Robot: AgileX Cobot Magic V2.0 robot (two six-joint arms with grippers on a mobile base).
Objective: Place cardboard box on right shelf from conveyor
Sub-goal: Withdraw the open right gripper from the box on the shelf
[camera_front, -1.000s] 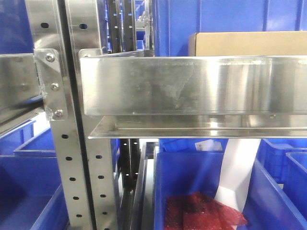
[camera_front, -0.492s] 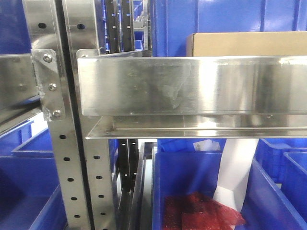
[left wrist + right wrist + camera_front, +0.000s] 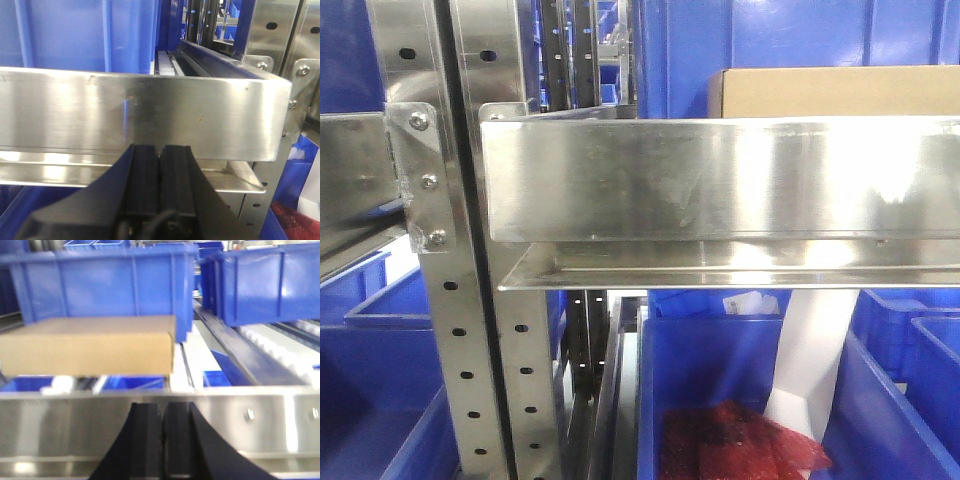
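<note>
My left gripper (image 3: 160, 165) sits low in its wrist view with its two black fingers pressed flat together, nothing between them, pointing straight at the scuffed front lip of a stainless-steel shelf (image 3: 140, 120) just ahead. My right gripper (image 3: 162, 440) is posed the same way, black fingers closed against each other and empty, aimed at the broad lip of the right shelf (image 3: 60, 425); this view is soft and blurred, so fine detail on the fingertips is hard to make out. Beyond that lip the cardboard box (image 3: 87, 345) lies flat on the right shelf, long side toward me, its lower edge visible above the lip. In the front view only the box's top strip shows above the lip, and its right end is cut off by the frame edge. Left of the shelf stand perforated steel uprights (image 3: 470, 330) with a bolted bracket. Below the shelf a blue plastic bin (image 3: 720, 400) holds red bubble-wrap pouches (image 3: 740, 445) and a white strip (image 3: 815, 350) leaning up out of it; the bin's bottom is cut off. Behind the box sit more blue bins (image 3: 100, 285), whose contents I cannot see, and to the right a roller track (image 3: 280, 337) runs back under them.
</note>
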